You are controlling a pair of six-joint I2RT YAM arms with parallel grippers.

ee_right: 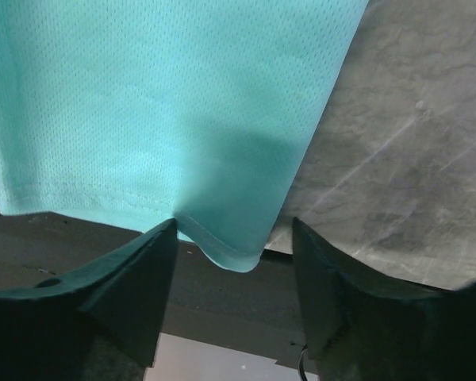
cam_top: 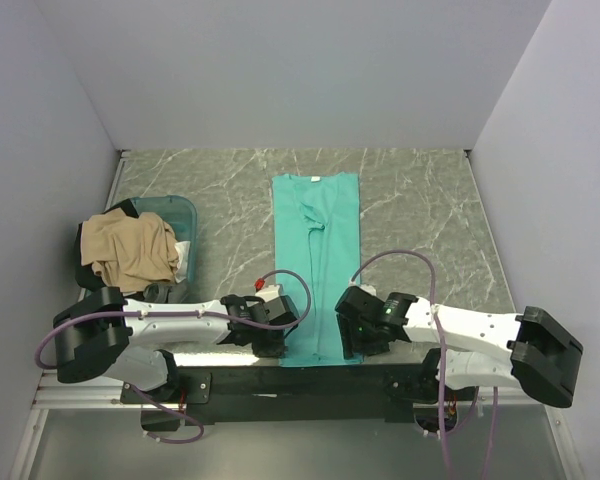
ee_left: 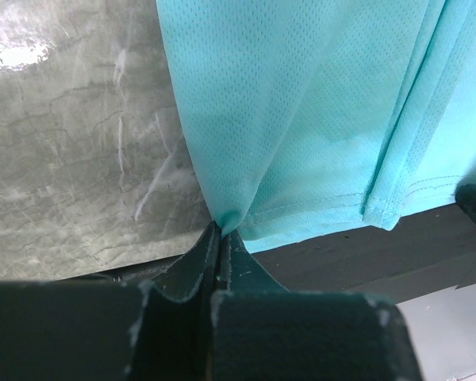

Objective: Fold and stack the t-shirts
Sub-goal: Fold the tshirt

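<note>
1 flat t-shirt (cam_top: 315,260) lies lengthwise in the middle of the table (cam_top: 420,210), collar far, hem just over the near edge. The left gripper (ee_left: 220,230) is at its near-left corner, jaws pinched on the hem. The right gripper (ee_right: 234,226) is at its near-right corner, jaws apart astride the hem. To the left stands a tub (cam_top: 185,215), with a heaped t-shirt (cam_top: 130,248) in it.

Two t-shirts (cam_top: 316,250) (cam_top: 130,250), one tub (cam_top: 176,204), two pincers (ee_left: 220,232) (ee_right: 234,226)

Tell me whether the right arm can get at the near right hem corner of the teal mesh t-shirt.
Probably yes. The right gripper is open, its fingers either side of the hem corner of the teal mesh t-shirt, not yet gripping it.
</note>
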